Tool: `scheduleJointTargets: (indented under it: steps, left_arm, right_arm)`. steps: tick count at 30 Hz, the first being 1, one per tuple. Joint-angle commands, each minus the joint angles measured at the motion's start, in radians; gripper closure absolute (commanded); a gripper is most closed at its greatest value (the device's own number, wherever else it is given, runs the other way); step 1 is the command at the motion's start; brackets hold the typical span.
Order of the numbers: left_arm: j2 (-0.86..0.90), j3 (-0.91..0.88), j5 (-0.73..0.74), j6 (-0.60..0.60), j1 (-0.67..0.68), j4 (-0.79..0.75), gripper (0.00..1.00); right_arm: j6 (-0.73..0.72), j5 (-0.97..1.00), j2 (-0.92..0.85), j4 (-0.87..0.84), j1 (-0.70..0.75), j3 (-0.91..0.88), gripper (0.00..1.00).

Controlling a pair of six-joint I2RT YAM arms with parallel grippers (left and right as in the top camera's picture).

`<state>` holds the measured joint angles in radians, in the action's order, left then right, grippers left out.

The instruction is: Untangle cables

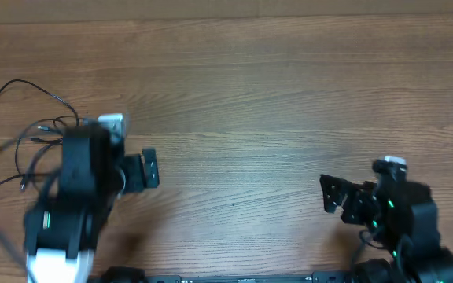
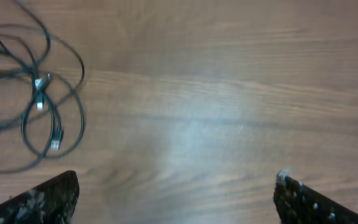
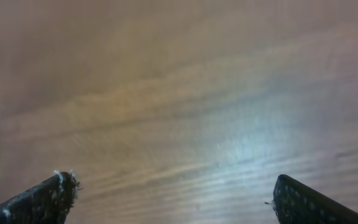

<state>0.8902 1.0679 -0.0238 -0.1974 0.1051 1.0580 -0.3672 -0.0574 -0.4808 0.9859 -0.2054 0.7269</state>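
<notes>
Cables (image 2: 39,86) lie tangled, loops stretched away from open left tool (image 2: 178,182); right tool (image 3: 174,182) open too.

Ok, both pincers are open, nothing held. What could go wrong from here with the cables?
1. The cables lie in overlapping loops; the open left pincer could pinch several strands at once and tighten the tangle.
2. Seen from overhead, the left arm covers part of the bundle, so a strand might snag on it.
3. The right pincer sits far across the table, so it may struggle to help.
</notes>
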Motion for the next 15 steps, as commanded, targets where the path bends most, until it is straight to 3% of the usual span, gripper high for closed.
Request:
scheduleJointTargets:
  steps: [1,5,15]
  left_arm:
    - [-0.161,-0.132,-0.005,-0.072,0.008,-0.103,0.0]
    - [-0.24,-0.184,-0.005,-0.134,0.008,-0.139,0.01]
    - [-0.224,-0.184,-0.006,-0.132,0.008,-0.112,0.01]
  right_arm:
    - [-0.002,0.032,0.055,-0.025,-0.007,-0.01,0.0]
    - [-0.002,0.04,0.053,-0.038,-0.007,-0.01,0.0]
    - [-0.002,0.041,0.053,-0.031,-0.007,-0.01,0.0]
